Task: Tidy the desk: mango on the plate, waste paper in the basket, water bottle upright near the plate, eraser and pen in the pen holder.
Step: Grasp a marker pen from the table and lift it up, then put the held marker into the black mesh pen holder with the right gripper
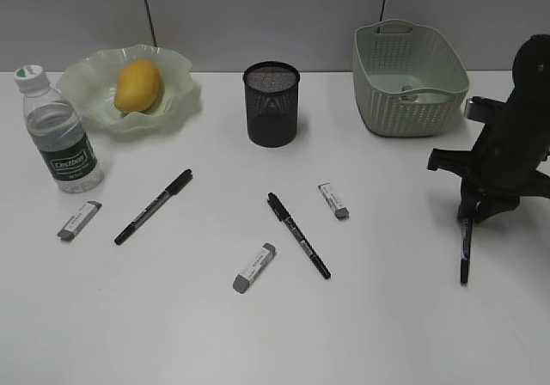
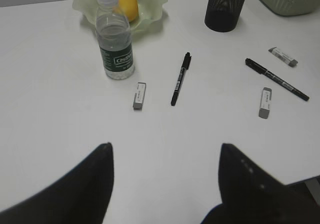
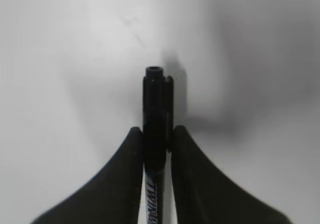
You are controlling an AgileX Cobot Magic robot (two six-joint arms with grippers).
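Observation:
The mango (image 1: 139,86) lies in the plate (image 1: 180,101) at the back left. The water bottle (image 1: 60,136) stands upright in front of the plate. The pen holder (image 1: 271,106) stands at the back middle, the basket (image 1: 387,101) at the back right with a small pale wad (image 1: 411,95) inside. My right gripper (image 3: 157,131) is shut on a black pen (image 3: 156,99) and holds it just above the desk (image 1: 387,316) at the right (image 1: 465,252). My left gripper (image 2: 165,151) is open and empty above the desk's front; it does not show in the exterior view.
Two more black pens (image 1: 155,205) (image 1: 298,235) and three grey-white erasers (image 1: 79,220) (image 1: 254,267) (image 1: 333,200) lie on the desk in front of the pen holder. A grey wall runs behind the desk.

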